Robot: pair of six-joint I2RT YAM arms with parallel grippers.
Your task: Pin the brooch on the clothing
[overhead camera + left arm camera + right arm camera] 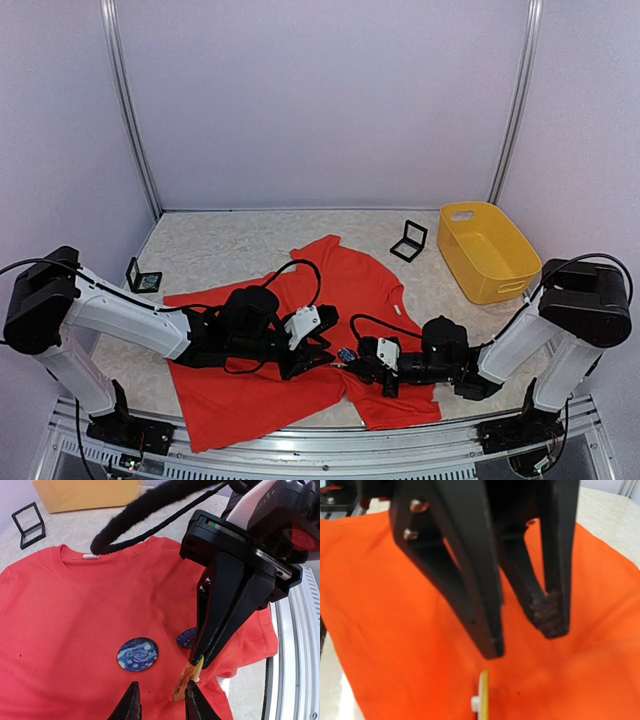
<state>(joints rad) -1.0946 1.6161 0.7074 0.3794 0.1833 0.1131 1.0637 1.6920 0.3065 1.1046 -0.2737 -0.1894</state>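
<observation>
1. The T-shirt (235,405) is lying spread out, front up, across the middle of the table. It is plain red-orange and softly creased, with its ribbed collar turned toward the yellow basket (492,288).
2. A round blue brooch (137,654) with a swirling painted pattern is resting flat on the chest below the collar. A second blue piece is peeking out from behind a black finger, too hidden to make out.
3. The right arm is reaching in low from the right, with the right gripper (198,661) angled down over the chest. Its jaws are pinching the top edge of a yellow disc (186,682), which is hanging nearly edge-on just above the fabric and showing a small white nub on one face.
4. The left arm is stretching in low from the left, facing the other arm. The left gripper (162,702) is hovering with its jaws spread, and the disc is sitting just beside one fingertip; whether they are touching is unclear.
5. Two small black frames are sitting on the table off the shirt, one (409,240) near the basket and one (143,278) by the left arm.
</observation>
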